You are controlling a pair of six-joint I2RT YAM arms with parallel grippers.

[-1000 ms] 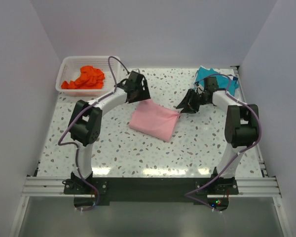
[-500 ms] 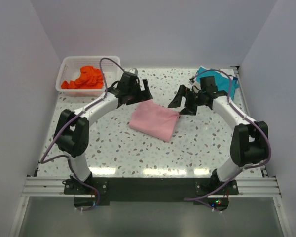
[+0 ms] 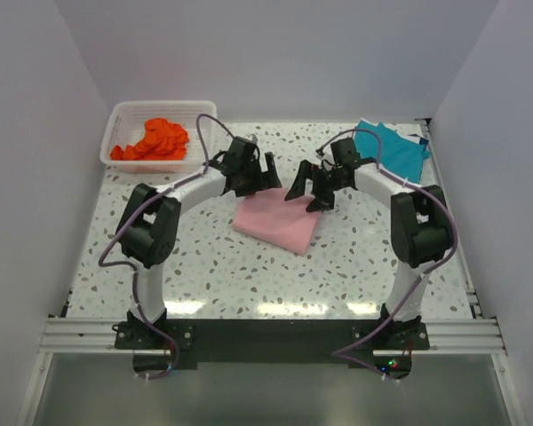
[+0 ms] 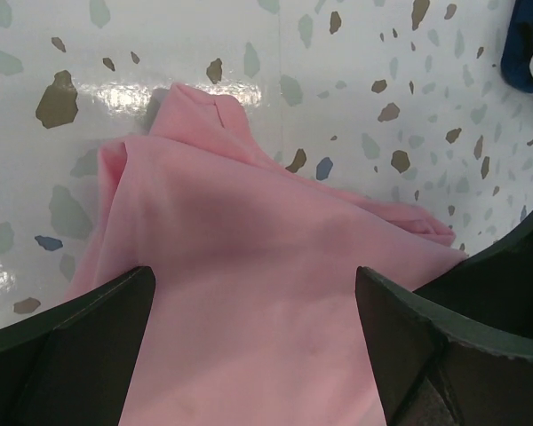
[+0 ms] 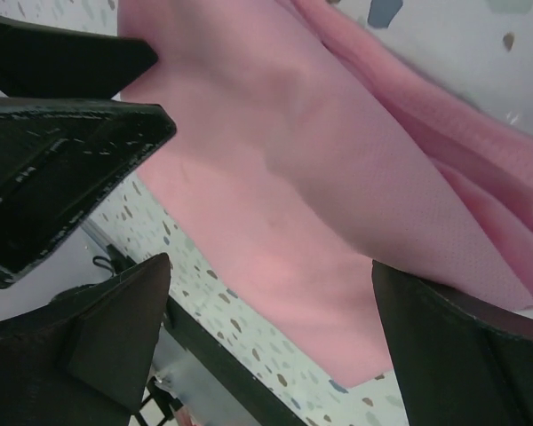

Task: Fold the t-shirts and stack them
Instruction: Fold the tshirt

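Observation:
A folded light pink t-shirt lies on the speckled table in the middle. My left gripper is open above its far left corner; the pink cloth fills the space between its fingers. My right gripper is open above its far right edge, and the pink shirt lies under it. A teal blue t-shirt lies at the back right. An orange-red t-shirt sits crumpled in the basket.
A white mesh basket stands at the back left corner. The left gripper's black fingers show in the right wrist view, close by. White walls enclose the table on three sides.
Both grippers have moved inward toward each other, over the far edge of the pink shirt. The right gripper has come away from the teal shirt. The pink shirt has not moved.

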